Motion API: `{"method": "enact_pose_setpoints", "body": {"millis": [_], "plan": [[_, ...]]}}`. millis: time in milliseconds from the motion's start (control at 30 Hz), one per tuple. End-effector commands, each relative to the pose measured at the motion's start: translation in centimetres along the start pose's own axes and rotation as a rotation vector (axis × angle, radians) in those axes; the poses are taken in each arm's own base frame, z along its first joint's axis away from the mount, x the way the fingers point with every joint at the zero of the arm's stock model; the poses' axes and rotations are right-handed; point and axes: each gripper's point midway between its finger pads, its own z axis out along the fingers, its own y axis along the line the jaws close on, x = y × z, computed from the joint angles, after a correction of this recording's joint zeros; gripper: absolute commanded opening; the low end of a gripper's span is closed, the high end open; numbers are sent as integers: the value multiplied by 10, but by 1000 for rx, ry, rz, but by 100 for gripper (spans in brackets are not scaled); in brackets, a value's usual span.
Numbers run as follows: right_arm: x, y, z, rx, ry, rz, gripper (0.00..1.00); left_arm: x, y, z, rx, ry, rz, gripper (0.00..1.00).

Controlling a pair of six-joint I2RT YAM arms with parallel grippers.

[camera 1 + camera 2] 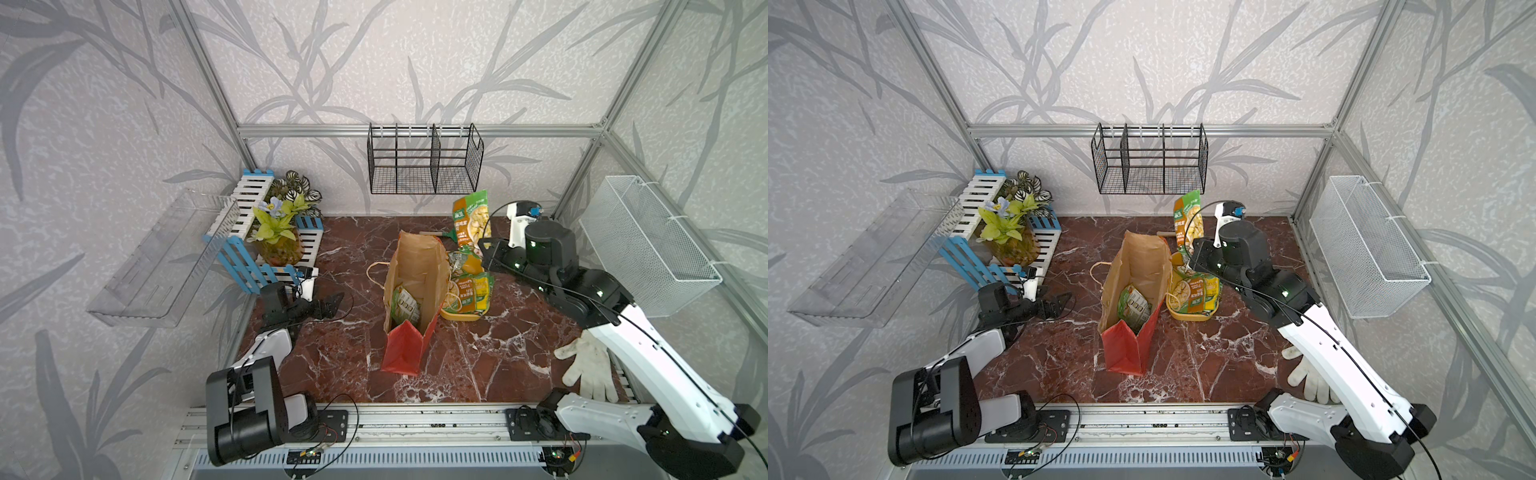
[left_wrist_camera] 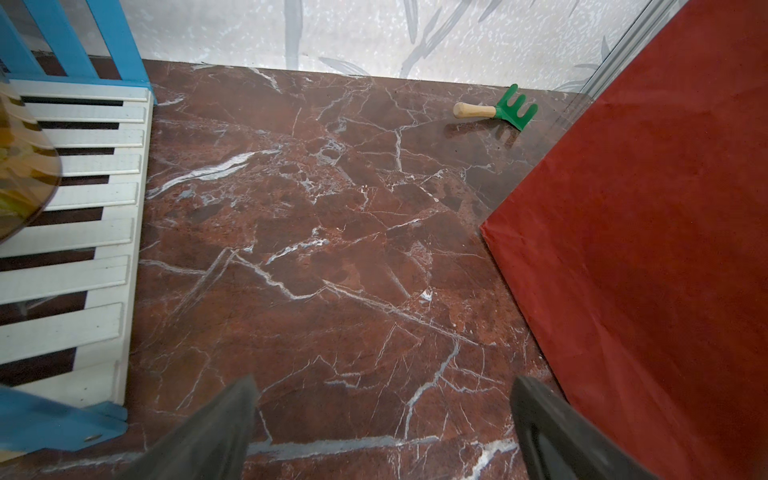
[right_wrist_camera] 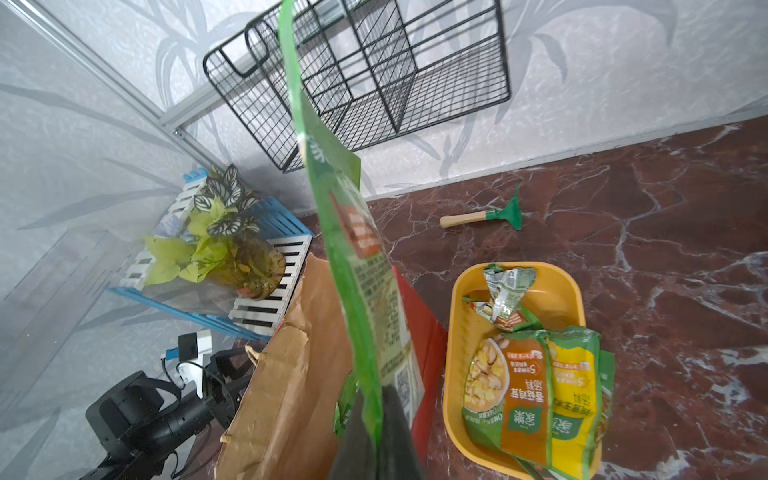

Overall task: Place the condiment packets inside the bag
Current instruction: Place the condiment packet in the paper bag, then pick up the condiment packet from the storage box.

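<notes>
Right hand (image 3: 376,409), its grip visible only wrist-side, pinches a green packet (image 3: 357,266); left hand (image 2: 382,386) gapes empty.

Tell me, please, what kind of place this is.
Probably a robot test booth styled like a home: aluminium frame with wallpaper panels, marble-look tabletop, and wall-hung black wire basket.

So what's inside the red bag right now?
In both top views one green packet lies inside the bag. Anything beneath it or behind the near red wall is hidden.
</notes>
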Motion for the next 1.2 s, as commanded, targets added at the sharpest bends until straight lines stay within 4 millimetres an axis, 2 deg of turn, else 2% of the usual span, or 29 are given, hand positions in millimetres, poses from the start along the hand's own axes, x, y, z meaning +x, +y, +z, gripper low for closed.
{"method": "enact_pose_setpoints", "body": {"millis": [0,200,367,400,500,533,667,767,833,933,1033,1167], "plan": [[15,15,16,10,39,-43,0,-14,-5,-6,21,-51,27,100],[50,33,46,11,122,-63,0,-14,-10,-9,30,-69,50,100],[63,45,57,-11,152,-63,0,-13,-11,-9,39,-65,51,100],[64,48,57,-19,159,-68,4,-13,-11,-9,42,-64,53,100],[62,60,55,-52,172,-85,33,-12,-14,-9,51,-68,64,100],[59,63,51,-61,170,-92,38,-12,-14,-9,51,-69,66,100],[34,61,26,-64,92,-118,49,-11,-14,-8,59,-64,64,100],[14,42,7,-22,21,-115,52,-10,-14,-7,63,-59,60,100],[6,17,0,13,6,-70,53,-10,-14,-7,64,-59,60,100],[2,-34,1,82,15,37,55,-10,-14,-7,64,-59,62,100],[14,-78,12,156,55,106,55,-10,-15,-7,67,-58,64,100],[44,-126,34,249,131,164,57,-9,-15,-7,65,-57,66,100]]}}
